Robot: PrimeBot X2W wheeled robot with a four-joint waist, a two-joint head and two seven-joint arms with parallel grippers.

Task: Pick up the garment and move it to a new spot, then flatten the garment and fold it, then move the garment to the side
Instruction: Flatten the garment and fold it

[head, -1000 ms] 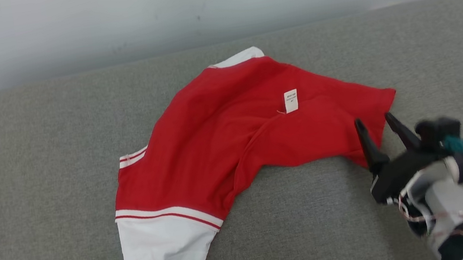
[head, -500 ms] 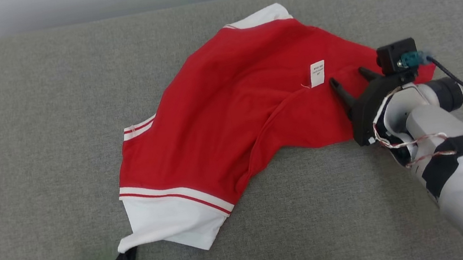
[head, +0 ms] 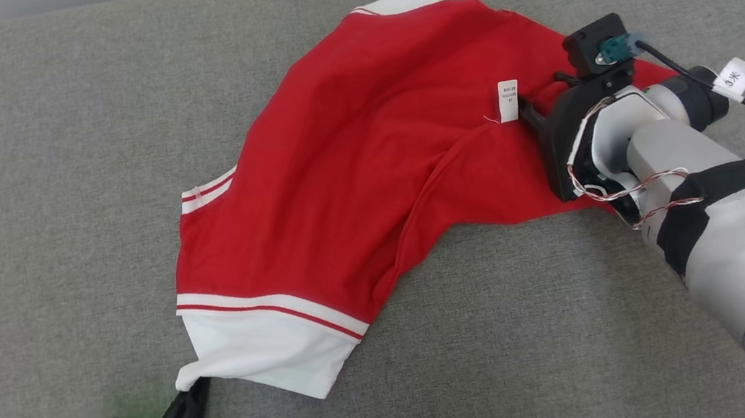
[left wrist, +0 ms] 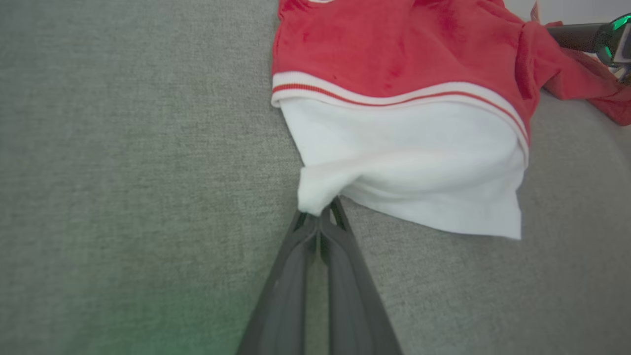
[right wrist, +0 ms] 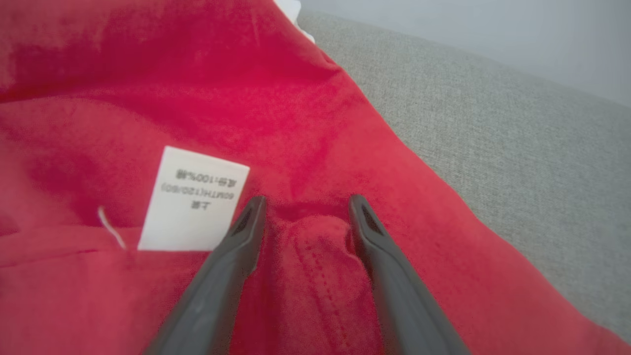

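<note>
Nearby, garment (head: 352, 168), white label (right wrist: 194, 199) beside right claw (right wrist: 308, 199)

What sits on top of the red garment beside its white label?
The right gripper rests open on the red garment beside the label, a fabric ridge between its jaws. The grey surface beneath is covered there.

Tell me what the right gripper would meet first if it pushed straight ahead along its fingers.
The red garment: the right gripper, open, seems already at the cloth, straddling a raised fold beside the white label.
</note>
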